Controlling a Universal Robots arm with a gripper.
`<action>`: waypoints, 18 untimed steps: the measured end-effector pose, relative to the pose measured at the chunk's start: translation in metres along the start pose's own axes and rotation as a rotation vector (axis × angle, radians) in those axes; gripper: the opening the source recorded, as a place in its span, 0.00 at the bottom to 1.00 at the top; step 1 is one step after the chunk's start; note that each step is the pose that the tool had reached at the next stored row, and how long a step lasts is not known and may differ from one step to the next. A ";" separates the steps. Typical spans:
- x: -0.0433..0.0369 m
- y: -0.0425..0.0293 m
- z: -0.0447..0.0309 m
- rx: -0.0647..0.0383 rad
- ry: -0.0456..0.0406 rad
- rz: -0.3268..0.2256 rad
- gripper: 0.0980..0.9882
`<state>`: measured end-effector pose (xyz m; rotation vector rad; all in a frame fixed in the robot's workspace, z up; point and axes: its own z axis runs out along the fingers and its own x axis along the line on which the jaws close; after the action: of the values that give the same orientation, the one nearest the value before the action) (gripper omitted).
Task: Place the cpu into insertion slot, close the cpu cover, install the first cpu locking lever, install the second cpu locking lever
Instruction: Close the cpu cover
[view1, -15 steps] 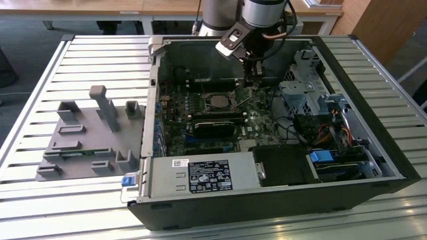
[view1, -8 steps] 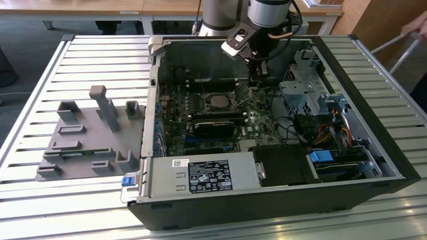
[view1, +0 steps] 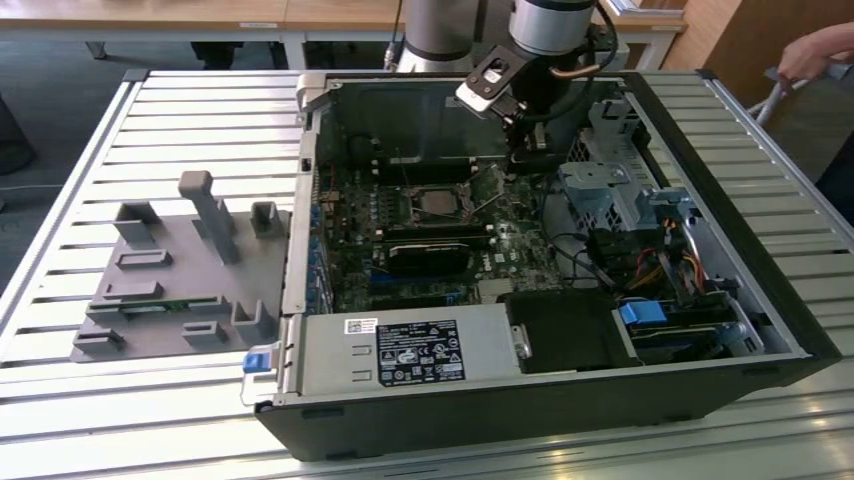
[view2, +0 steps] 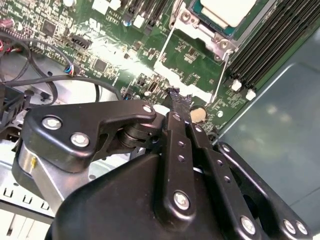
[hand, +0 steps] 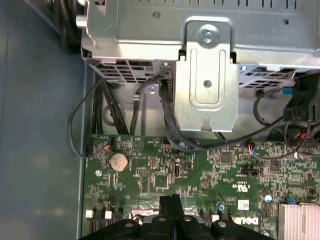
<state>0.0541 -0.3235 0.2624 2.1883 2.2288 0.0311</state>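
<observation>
Down on the green board, the chip (view2: 225, 9) sits in the socket (view1: 434, 203), pale face up. The cover (view2: 207, 31), a silvery frame, looks to lie flat around it. Two thin wire levers jut out loose from the socket's corners. The gripper (view2: 179, 97) hovers low over the board just beside the socket, on the exterior view's right, close to a coin battery (hand: 119, 160). Its fingers are pressed together with nothing between them. A metal drive cage (hand: 205, 75) stands beyond the board's edge. All of this is inside an open computer case (view1: 747, 300) on a slatted table (view1: 80, 150), with a grey holder (view1: 174, 270) nearby.
</observation>
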 end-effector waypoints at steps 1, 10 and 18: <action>0.0003 0.0013 0.0003 0.001 -0.0004 0.000 0.01; 0.0058 0.0081 0.0086 0.017 -0.0001 0.000 0.01; 0.0086 0.0128 0.0189 0.022 0.0001 0.000 0.01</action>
<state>0.0672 -0.3147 0.2439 2.1992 2.2399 0.0067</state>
